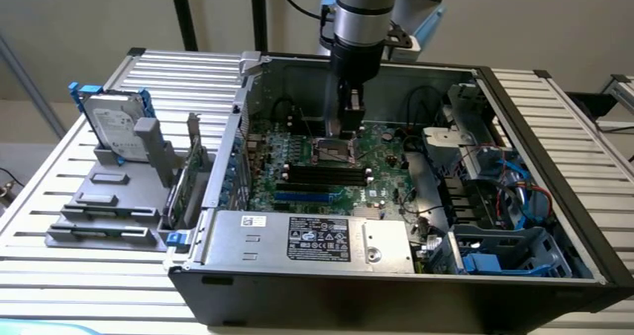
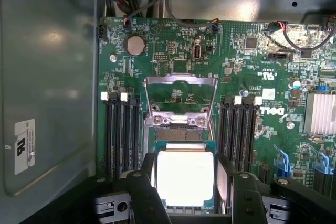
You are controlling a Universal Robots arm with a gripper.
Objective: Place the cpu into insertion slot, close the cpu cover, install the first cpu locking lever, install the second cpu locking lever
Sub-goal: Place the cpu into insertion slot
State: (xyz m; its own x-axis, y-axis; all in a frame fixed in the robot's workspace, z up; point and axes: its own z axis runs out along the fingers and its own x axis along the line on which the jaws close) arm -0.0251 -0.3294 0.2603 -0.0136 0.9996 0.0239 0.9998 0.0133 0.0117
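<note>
As far as my two feeds let me judge, the jaws are clamped on the cpu [image 2: 184,176]: one dark jaw hugs one side edge and its twin hugs the opposite edge, with no gap that I can make out on either side. From the exterior view I see the arm [image 1: 357,23] reaching straight down into the open case [image 1: 396,294] on the slatted desk [image 1: 59,223], its tip just above the slot [image 1: 334,152] in the middle of the board [image 2: 252,66]. The seating turns on how the cpu lies over that slot. I read the slot as directly beneath it, offset little if at all. In the wrist view a thin strip of the slot's frame shows past the cpu's edge on the side toward the cover [image 2: 181,81], so the cpu may sit a touch away from the hinge. Whether it hangs just clear or already touches the slot I cannot tell. The cpu lies flat, its pale lid facing the wrist camera and a green rim showing round it. It is close to square, with no long axis worth the name. What counts is that its edges run parallel to the cover's sides and to the memory strips [image 2: 123,129] flanking the slot, so I judge it squared up. Which corner carries the key mark I cannot make out. The cover stands raised on its hinge beyond the cpu, with the board visible through its cut-out and well apart from the jaws.
</note>
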